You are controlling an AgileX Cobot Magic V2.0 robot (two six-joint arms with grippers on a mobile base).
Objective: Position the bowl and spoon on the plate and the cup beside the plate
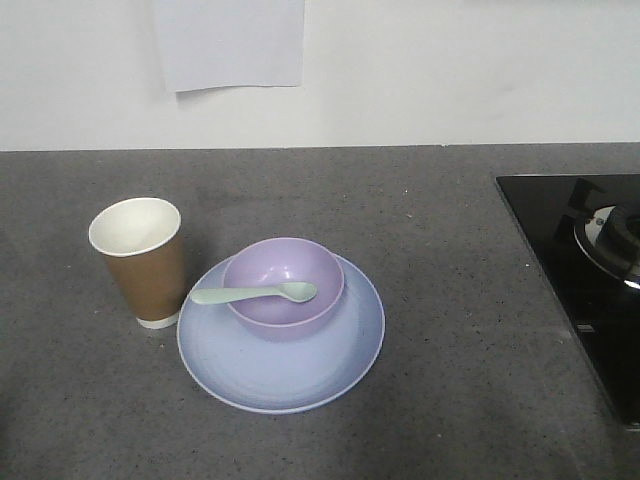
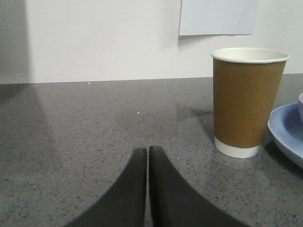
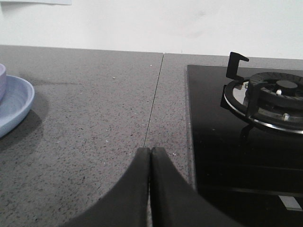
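- Four task items, front view: bowl (image 1: 283,284) on plate (image 1: 280,375), spoon (image 1: 254,293) across bowl, cup (image 1: 140,262) upright just beside plate; arrangement judged complete.
- Left wrist view: left gripper (image 2: 148,150) jaws pressed together, empty; cup ahead-right.
- Right wrist view: right gripper (image 3: 150,151) jaws together, empty; plate far left, stove burner (image 3: 270,99) ahead-right.

So we've got the pale blue plate (image 1: 280,375) flat on the tabletop, with the glossy lavender bowl (image 1: 283,285) sitting upright on its back half. The mint spoon (image 1: 252,294) lies across the bowl, head inside, handle poking left over the rim. The brown paper cup (image 1: 140,262) stands upright just left of the plate.
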